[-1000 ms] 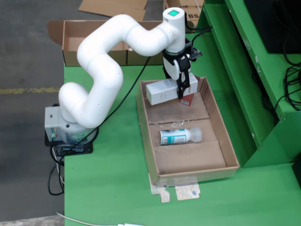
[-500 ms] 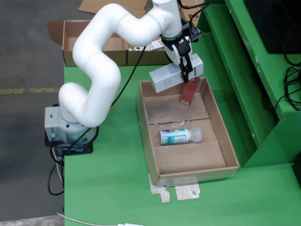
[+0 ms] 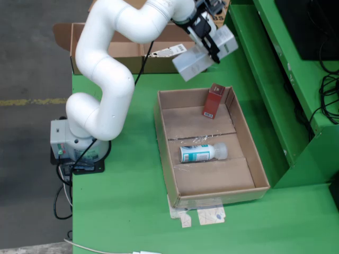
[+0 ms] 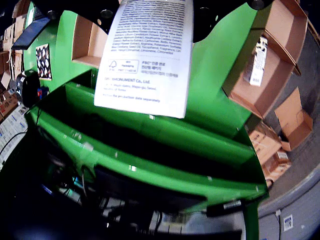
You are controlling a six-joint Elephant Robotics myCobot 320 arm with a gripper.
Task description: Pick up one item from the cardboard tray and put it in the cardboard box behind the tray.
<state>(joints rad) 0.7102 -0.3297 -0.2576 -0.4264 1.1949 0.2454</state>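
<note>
In the fixed view my gripper is shut on a white carton, held tilted in the air above the green table, beyond the far end of the cardboard tray. A red carton leans at the tray's far wall. A white and teal bottle lies on its side in the middle of the tray. The open cardboard box stands behind the tray, to the left of the gripper. The wrist view is filled at the top by the held carton's printed face; the fingers are hidden there.
Green shelving rises along the right side of the table. The arm's base sits at the table's left edge with cables around it. Other cardboard boxes stand at the back. Taped paper scraps lie in front of the tray.
The gripper has lifted the white carton out of the tray's far end and carried it up and back, tilting it. The red carton and the bottle stayed in place.
</note>
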